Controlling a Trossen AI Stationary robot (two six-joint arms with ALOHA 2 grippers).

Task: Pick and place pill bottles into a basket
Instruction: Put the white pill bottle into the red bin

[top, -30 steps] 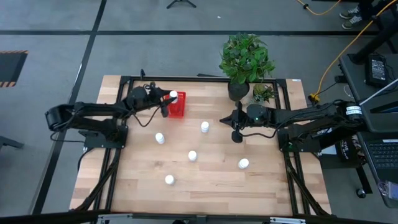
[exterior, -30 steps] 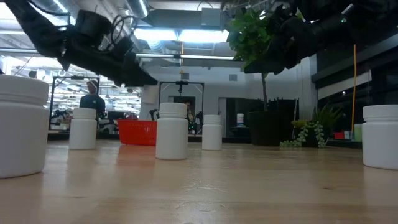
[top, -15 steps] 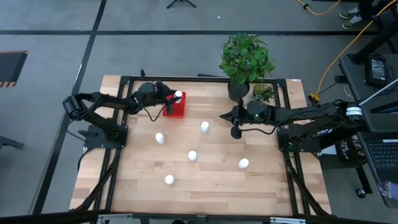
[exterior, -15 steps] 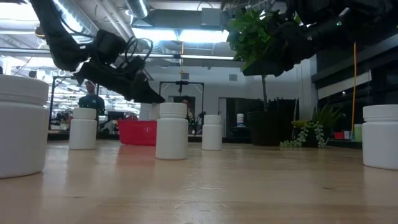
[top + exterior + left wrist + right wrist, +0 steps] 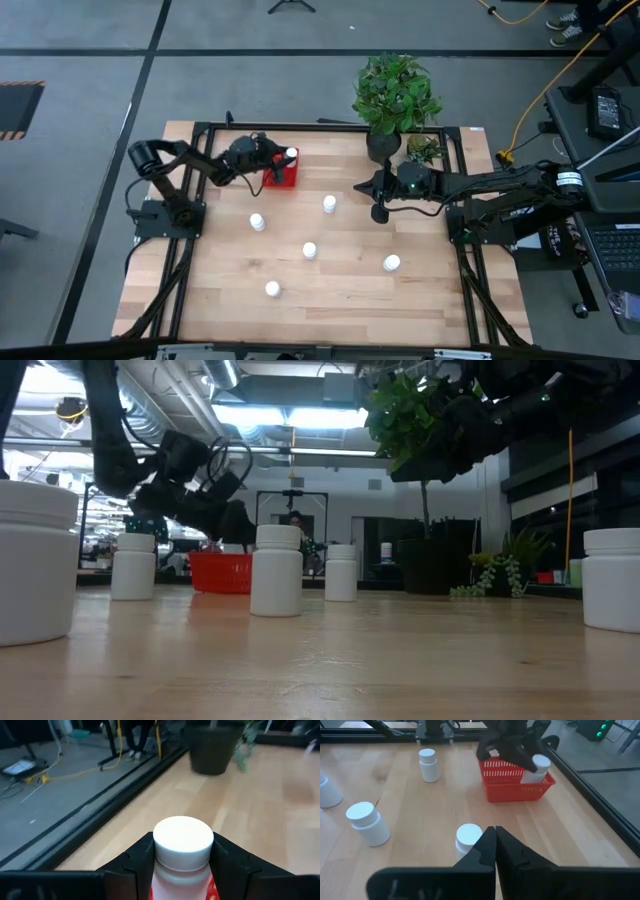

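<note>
My left gripper (image 5: 281,160) is shut on a white pill bottle (image 5: 291,155) over the far end of the red basket (image 5: 283,180). In the right wrist view the bottle (image 5: 538,768) reaches down behind the basket's wall (image 5: 520,790). Several more white bottles stand on their bases on the table, among them one at the left (image 5: 258,221), one in the middle (image 5: 309,250) and one nearest my right gripper (image 5: 329,203). My right gripper (image 5: 380,212) is shut and empty, held above the table right of centre. My left gripper pinches the bottle between its two fingers (image 5: 141,861), on the sides of the body just under the cap (image 5: 183,838). The fingers come from the table's left, slanting down. The bottle is nearly upright, cap up, its lower part inside the basket; whether it touches the basket floor is hidden.
A dark pot with a green plant (image 5: 393,100) stands at the table's far edge, a smaller plant (image 5: 424,150) beside it. More bottles stand toward the near side (image 5: 272,289) and near right (image 5: 391,263). A black frame edges the table.
My left gripper has carried the bottle a little toward the table's right edge and down, from above the basket into its far end, while the arm's elbow has swung in toward the table. It has stayed shut on the bottle.
</note>
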